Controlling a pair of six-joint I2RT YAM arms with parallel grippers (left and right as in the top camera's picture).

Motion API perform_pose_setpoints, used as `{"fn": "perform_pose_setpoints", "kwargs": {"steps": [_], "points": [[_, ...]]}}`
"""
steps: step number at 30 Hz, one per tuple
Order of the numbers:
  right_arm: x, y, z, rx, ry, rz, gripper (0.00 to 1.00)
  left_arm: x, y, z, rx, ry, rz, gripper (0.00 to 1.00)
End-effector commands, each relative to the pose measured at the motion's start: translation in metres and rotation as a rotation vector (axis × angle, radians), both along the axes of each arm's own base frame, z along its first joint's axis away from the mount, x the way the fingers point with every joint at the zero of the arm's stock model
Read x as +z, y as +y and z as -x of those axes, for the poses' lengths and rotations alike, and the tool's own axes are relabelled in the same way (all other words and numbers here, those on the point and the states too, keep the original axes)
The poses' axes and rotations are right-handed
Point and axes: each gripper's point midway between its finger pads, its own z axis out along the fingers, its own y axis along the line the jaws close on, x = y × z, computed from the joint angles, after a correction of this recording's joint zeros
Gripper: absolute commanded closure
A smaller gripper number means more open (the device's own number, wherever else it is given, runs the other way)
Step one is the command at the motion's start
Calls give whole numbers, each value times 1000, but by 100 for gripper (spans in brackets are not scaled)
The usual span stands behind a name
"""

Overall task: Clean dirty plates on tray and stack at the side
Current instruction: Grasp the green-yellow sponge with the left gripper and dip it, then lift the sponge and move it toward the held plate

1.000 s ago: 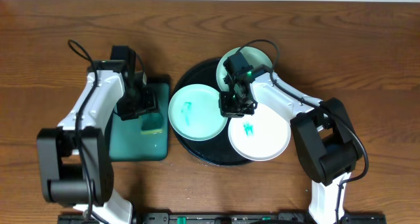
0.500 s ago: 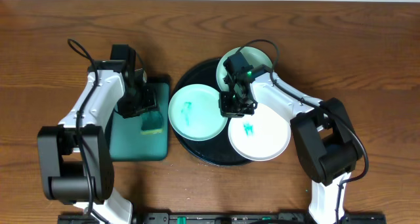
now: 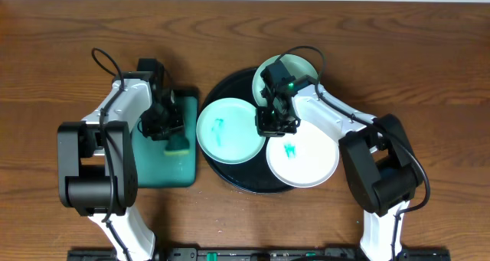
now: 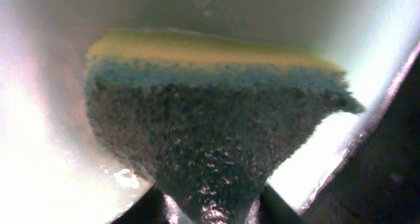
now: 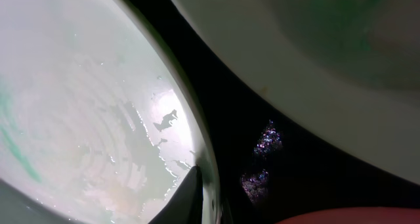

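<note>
The black tray [image 3: 243, 178] holds three plates. A mint plate [image 3: 226, 135] with a teal smear lies at its left, a white plate [image 3: 306, 165] with a teal smear at its right, and a second mint plate [image 3: 297, 65] at the back, partly under the right arm. My right gripper [image 3: 269, 126] is shut on the right rim of the left mint plate [image 5: 85, 119], rim between the jaws [image 5: 210, 204]. My left gripper [image 3: 171, 132] is closing on a yellow-and-dark sponge [image 3: 178, 145] over the teal tray; the sponge [image 4: 210, 119] fills the left wrist view.
A teal rectangular tray [image 3: 157, 169] lies left of the black tray, under the left gripper. Brown wooden table [image 3: 429, 62] surrounds both. In the right wrist view another pale plate [image 5: 315, 60] lies beyond a strip of black tray [image 5: 282, 184].
The left arm has swung its elbow inward and shifted slightly right, its gripper now closing on the sponge above the teal tray. The right arm and the plates have not moved.
</note>
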Motion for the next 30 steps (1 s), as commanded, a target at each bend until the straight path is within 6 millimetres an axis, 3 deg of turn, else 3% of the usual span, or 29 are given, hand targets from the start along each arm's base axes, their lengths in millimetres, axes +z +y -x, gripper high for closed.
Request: {"fn": "perform_pose_setpoints", "kwargs": {"steps": [1, 3, 7, 16, 23, 27, 30], "points": [[-31, -7, 28, 30, 112, 46, 91, -1, 1, -4, -16, -13, -9, 81], [-31, -7, 28, 30, 112, 46, 91, 3, 1, -5, -16, -26, -9, 93], [-31, -7, 28, 30, 112, 46, 91, 25, 2, -9, -16, -86, -17, 93], [-31, -6, 27, 29, 105, 42, 92, 129, 29, -17, 0, -399, -188, 93], [-31, -5, 25, 30, 98, 38, 95, 209, 32, -22, -59, -699, -334, 93], [-31, -5, 25, 30, 98, 38, 97, 236, 29, -23, -66, -803, -392, 93], [-31, -5, 25, 30, 98, 38, 97, 246, 29, -23, -76, -838, -425, 93]]}}
